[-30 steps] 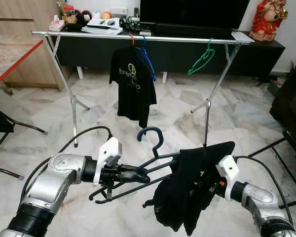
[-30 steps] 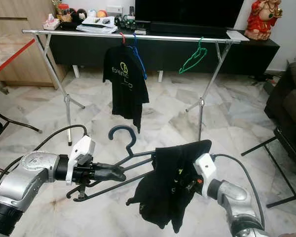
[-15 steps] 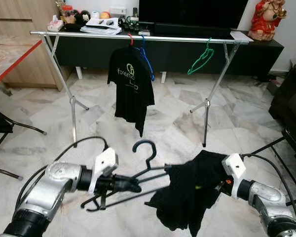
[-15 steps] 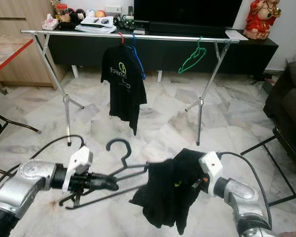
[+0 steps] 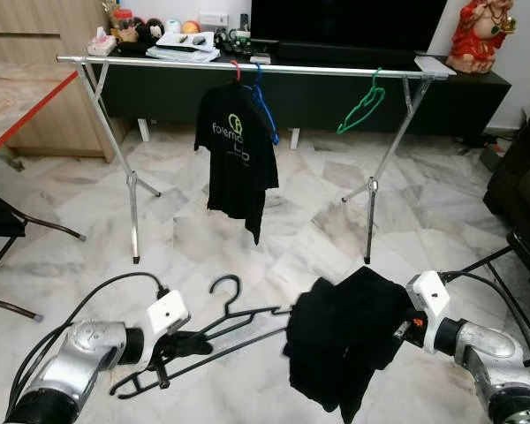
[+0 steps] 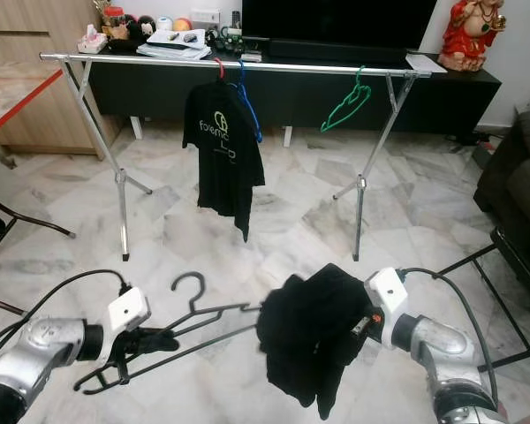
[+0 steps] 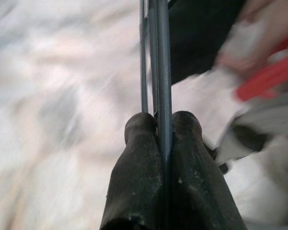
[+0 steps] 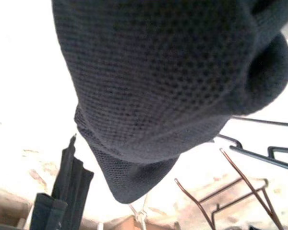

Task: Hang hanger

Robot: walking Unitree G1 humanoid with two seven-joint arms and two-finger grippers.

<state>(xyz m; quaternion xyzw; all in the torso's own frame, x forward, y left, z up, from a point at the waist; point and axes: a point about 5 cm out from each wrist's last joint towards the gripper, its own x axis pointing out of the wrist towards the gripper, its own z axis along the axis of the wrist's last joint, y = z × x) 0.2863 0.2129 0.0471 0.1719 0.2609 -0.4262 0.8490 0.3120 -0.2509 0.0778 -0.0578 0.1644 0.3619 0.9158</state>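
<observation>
My left gripper point(image 5: 193, 343) is low at the left, shut on the sloping upper arm of a black hanger point(image 5: 234, 329); the hanger's hook point(image 5: 226, 286) points up. In the left wrist view the two black fingers point(image 7: 139, 158) pinch the thin arm point(image 7: 160, 72). A black shirt point(image 5: 346, 336) is bunched over the hanger's right end. My right gripper point(image 5: 408, 325) holds that shirt's far edge, its fingers buried in the cloth point(image 8: 153, 81). Ahead stands a metal clothes rack point(image 5: 168, 62) with a black printed T-shirt point(image 5: 239, 150), a blue hanger point(image 5: 265, 108) and a green hanger point(image 5: 361, 102).
A dark TV console point(image 5: 336, 88) lies behind the rack. A red-edged table point(image 5: 22, 106) and a chair leg point(image 5: 44, 228) are at the left, a dark sofa point(image 5: 521, 177) and black frame legs point(image 5: 503, 256) at the right. Marble floor point(image 5: 291, 238) lies between me and the rack.
The left gripper has dropped lower and drawn back to the left, carrying the hanger with it. The shirt has bunched up closer to the right gripper.
</observation>
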